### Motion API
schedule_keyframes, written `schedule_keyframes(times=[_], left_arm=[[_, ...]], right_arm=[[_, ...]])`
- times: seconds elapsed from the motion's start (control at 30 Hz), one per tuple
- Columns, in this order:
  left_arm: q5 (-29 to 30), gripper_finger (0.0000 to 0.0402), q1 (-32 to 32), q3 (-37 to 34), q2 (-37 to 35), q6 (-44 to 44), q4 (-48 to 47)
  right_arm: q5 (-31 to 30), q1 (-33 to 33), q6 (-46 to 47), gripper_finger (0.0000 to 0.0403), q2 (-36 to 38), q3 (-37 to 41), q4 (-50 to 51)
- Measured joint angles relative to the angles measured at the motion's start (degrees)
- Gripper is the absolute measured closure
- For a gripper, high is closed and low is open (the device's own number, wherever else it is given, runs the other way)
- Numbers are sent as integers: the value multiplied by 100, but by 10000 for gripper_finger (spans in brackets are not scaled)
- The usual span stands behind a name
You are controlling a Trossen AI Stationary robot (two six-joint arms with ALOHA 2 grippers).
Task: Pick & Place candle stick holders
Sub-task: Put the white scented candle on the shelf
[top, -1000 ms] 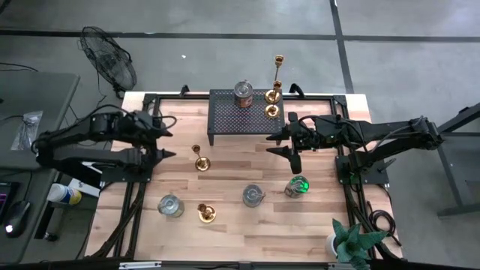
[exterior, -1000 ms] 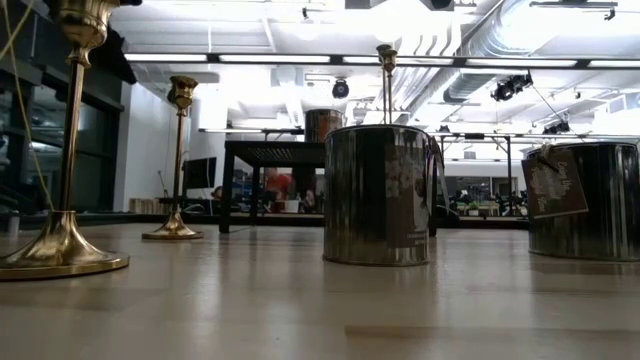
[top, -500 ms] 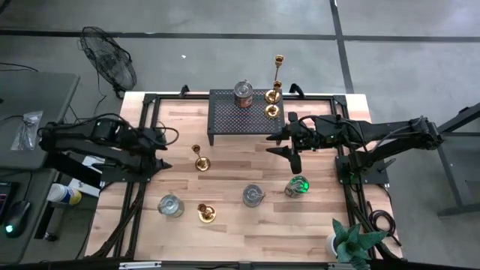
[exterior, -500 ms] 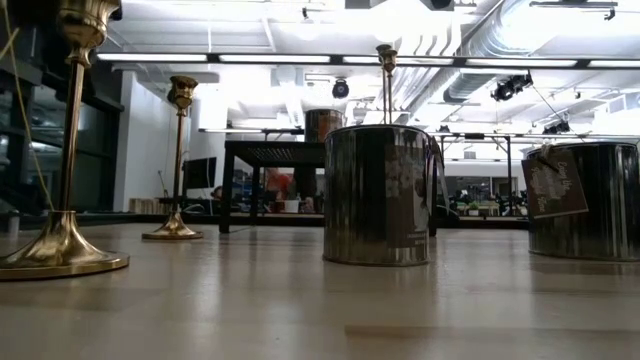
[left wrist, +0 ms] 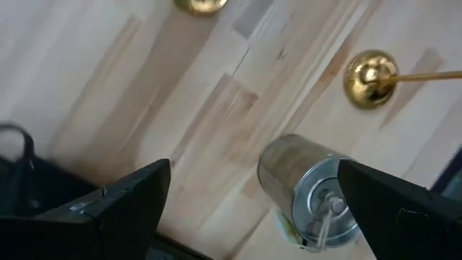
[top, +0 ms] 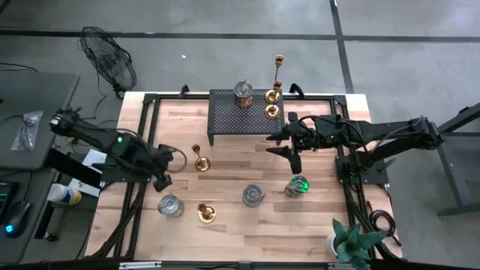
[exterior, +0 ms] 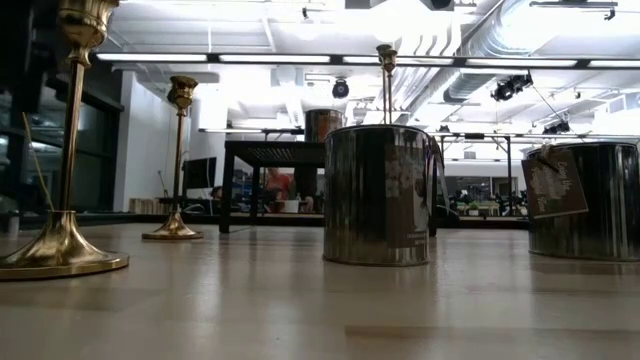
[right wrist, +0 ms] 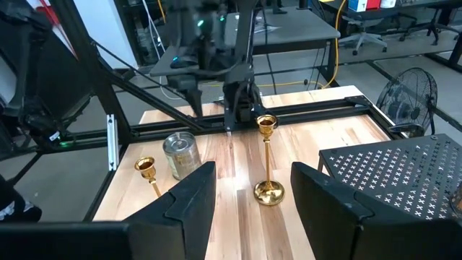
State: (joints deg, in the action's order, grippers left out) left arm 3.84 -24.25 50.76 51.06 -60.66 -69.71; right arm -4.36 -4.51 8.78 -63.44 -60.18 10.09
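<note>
A silvery cup (top: 171, 205) is sitting near the table's (top: 232, 232) front left corner, and the left gripper (top: 162, 180) is hovering just above and behind it with its fingers spread wide and nothing between them; in the left wrist view the cup (left wrist: 310, 191) is showing between the two dark fingers (left wrist: 123, 198). Just beside the cup a short brass candlestick (top: 206, 213) is standing, and another brass candlestick (top: 200, 160) is standing behind them, nearer the middle. Two more silvery cups (top: 253, 195) (top: 298, 185) are sitting toward the right. On the black perforated stand (top: 236, 112) at the back are resting a cup (top: 243, 93) and a brass candlestick (top: 272, 111), with the tall slender candlestick (top: 276, 82) at its far right corner. The right gripper (top: 279, 142) is hanging beside the stand, its fingers partly apart and gripping nothing.
</note>
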Motion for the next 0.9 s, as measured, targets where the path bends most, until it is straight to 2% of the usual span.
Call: schedule_keyframes(times=[0.2,0.5,0.9], left_arm=[[28,12,-554,0,630,-985,120],[-307,12,-1061,87,1333,-1949,678],[-528,11,-1317,713,2307,-2208,672]], right_arm=[[1,0,0,229,0,0,0],[1,1,-1,229,0,0,0],[0,2,-1,229,0,0,0]])
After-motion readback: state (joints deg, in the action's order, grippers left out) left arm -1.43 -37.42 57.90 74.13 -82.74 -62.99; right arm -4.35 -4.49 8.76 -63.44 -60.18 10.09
